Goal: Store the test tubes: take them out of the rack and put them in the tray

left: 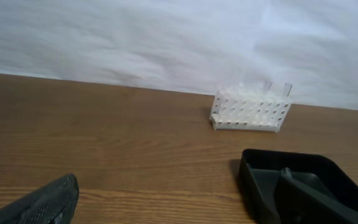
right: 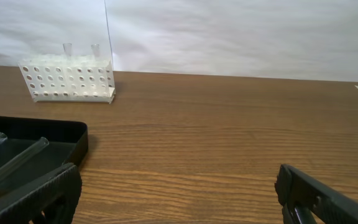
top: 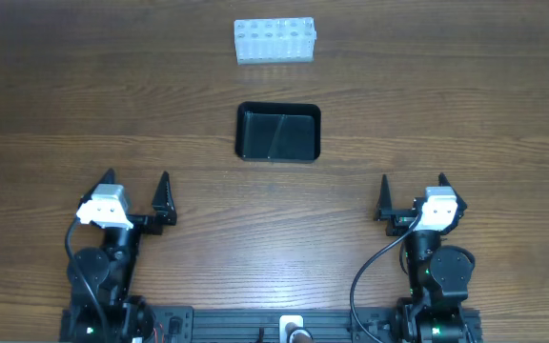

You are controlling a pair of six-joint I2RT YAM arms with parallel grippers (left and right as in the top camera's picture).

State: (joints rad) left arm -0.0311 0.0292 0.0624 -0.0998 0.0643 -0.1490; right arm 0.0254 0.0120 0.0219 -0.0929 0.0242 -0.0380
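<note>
A white rack (left: 250,112) stood on the brown bench (left: 104,137), with two test tubes (left: 287,91) upright at one end. Nearer, a black tray (left: 272,155) sat partly behind one finger of the left end effector (left: 179,186), whose fingers were spread wide.

tray (right: 81,142) cut off at edge, test tubes (right: 17,158) inside cropped

A lab bench — test-tube rack (top: 274,42), wooden table (top: 65,95), white backdrop (left: 166,37).

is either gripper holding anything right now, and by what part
Nothing is held: the left gripper and the right gripper are both open and empty, well short of the tray and the rack.
</note>
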